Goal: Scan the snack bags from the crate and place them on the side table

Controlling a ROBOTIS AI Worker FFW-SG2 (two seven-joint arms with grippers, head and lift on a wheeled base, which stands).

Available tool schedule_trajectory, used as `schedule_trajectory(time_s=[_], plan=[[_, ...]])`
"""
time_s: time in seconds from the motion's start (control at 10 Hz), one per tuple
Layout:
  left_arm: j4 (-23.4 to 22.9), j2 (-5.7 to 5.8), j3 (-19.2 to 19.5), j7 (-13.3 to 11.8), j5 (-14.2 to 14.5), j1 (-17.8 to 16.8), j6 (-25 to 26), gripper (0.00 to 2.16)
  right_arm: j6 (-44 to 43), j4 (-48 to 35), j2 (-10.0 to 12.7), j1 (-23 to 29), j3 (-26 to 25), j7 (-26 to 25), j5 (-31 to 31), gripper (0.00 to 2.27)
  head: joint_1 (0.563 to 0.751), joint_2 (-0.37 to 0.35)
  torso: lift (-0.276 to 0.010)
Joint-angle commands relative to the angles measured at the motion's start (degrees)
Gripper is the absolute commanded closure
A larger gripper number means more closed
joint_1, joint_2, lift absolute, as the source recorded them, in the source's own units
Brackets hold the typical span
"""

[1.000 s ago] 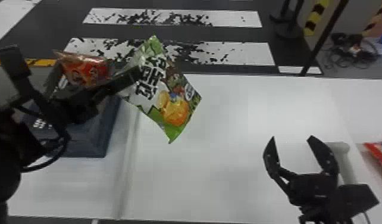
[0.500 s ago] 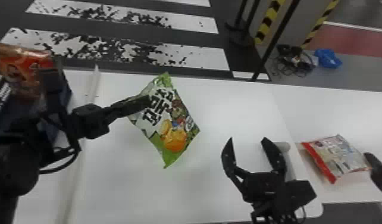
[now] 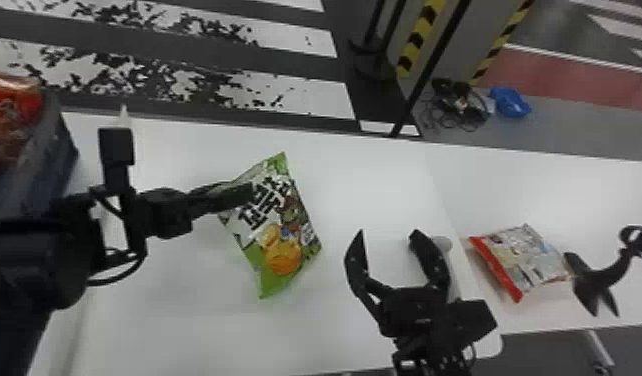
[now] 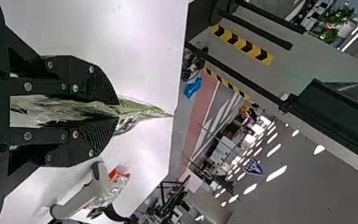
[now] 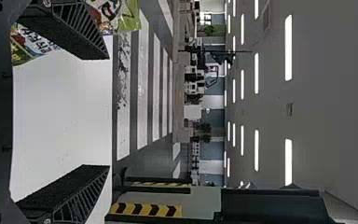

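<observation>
**Green snack bag (image 3: 282,240) found gripped in your left hand (image 3: 249,194); right hand (image 3: 388,234) stood open**

You had the right hand nearest, above the white tabletop (image 3: 195,330), its two fingers spread wide and nothing held between them. Your left hand was drawn nearly together on the green bag, pinching it by its upper part; the bag hung tilted, printed face showing, between the two hands as the head view showed them. Whether its lower corner touched the tabletop, you could not tell.

A pale rounded object (image 3: 442,244) was noted just beside the right hand's outer finger. At your far left sat the dark crate (image 3: 55,165), an orange-red bag (image 3: 10,115) in its top. On the side table (image 3: 550,200), to your right, a red-edged bag (image 3: 527,260) lay flat, with a black object (image 3: 592,282) beside it. Beyond, on the floor, you had cables (image 3: 452,107) and a blue item (image 3: 510,102) near yellow-and-black striped markings (image 3: 420,37).
</observation>
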Motion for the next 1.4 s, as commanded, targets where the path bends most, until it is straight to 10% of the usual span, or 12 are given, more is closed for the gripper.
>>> schedule_trajectory(time_s=[0.0,0.2,0.8,1.3], plan=[[1.12,-0.15,-2.74,1.43,0.29,-1.22,0.09,0.00,-0.11,-0.11,-0.08,0.09,-0.32,0.06,-0.44,0.04,0.695,-0.295,-0.094],[-0.20,-0.15,-2.92,3.01,-1.03,-0.52,0.09,0.02,-0.11,-0.11,-0.08,0.27,-0.67,0.06,-0.53,0.04,0.695,-0.325,-0.094],[-23.14,-0.15,-0.63,20.15,-12.63,11.70,-8.34,0.03,3.76,-3.45,-0.26,0.70,-0.76,3.75,-1.32,0.04,0.695,-0.246,-0.094],[-29.29,-0.15,11.85,23.58,-10.52,21.72,-25.92,0.08,32.41,-10.40,-0.35,-2.81,-6.64,17.99,-9.85,0.06,0.695,-0.077,-0.094]])
